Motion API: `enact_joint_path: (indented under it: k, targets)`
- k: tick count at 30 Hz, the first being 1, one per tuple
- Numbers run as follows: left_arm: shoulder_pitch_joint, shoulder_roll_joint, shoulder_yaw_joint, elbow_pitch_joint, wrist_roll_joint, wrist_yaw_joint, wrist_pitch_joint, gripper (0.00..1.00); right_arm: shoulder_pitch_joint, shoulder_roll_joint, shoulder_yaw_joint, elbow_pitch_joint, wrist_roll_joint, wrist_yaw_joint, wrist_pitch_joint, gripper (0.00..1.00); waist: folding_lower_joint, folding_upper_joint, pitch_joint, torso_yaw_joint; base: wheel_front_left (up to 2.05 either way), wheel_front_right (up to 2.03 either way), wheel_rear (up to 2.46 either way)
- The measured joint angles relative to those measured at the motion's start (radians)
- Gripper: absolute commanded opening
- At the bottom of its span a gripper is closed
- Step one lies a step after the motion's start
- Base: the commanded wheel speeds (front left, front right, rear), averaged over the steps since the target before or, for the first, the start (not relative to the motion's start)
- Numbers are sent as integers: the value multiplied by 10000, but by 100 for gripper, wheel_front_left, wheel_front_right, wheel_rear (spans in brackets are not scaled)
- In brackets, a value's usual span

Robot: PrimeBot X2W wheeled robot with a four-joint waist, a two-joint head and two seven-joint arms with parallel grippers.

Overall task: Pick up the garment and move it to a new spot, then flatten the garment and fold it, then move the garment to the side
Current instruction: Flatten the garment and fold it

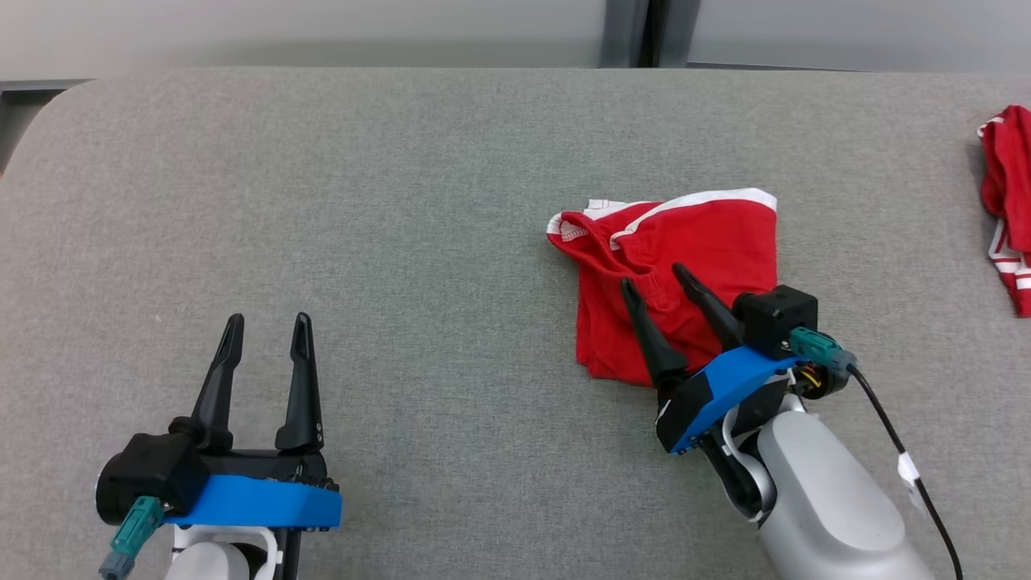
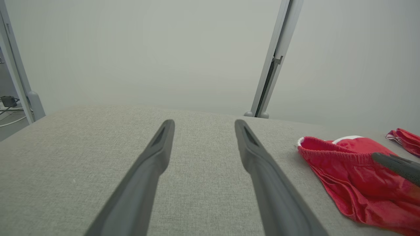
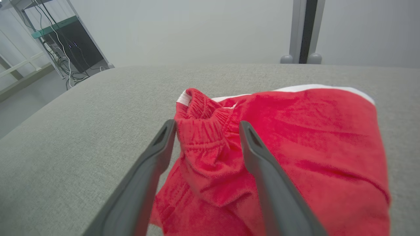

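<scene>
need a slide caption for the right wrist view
Open right tool poised over rumpled red shorts with white trim on a grey fabric-covered table.

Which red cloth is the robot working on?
Look at the big grey table. Just right of its middle lie red shorts with a white hem. Unlike the red cloth bunched at the far right edge, they sit under the right gripper's open fingers.

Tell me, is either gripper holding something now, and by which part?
Nothing is held. The right gripper stands open over the red garment; the left gripper is open.
</scene>
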Motion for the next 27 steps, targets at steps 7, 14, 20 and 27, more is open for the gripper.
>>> enact_joint_path:
  k: [7, 14, 20, 27]
  targets:
    - [65, -2, 190, 2, 188, -35, 0, 100, 283, -529, -217, -736, 29, 0, -1152, 100, 0, 0, -277, -391, 0, 0, 0]
    - [228, -2, 571, -73, 510, -111, 0, 100, 1263, -943, -1233, -2111, -113, 0, -1582, 100, 0, 0, -644, -917, 0, 0, 0]
    - [453, -4, 842, -81, 796, -153, 0, 100, 2299, -794, -2155, -3325, -554, 0, -1670, 100, 0, 0, -953, -1284, 0, 0, 0]
    - [770, -4, 1009, -6, 1118, -38, 0, 100, 3634, -341, -2863, -4487, -736, 0, -1682, 100, 0, 0, -1280, -1397, 0, 0, 0]
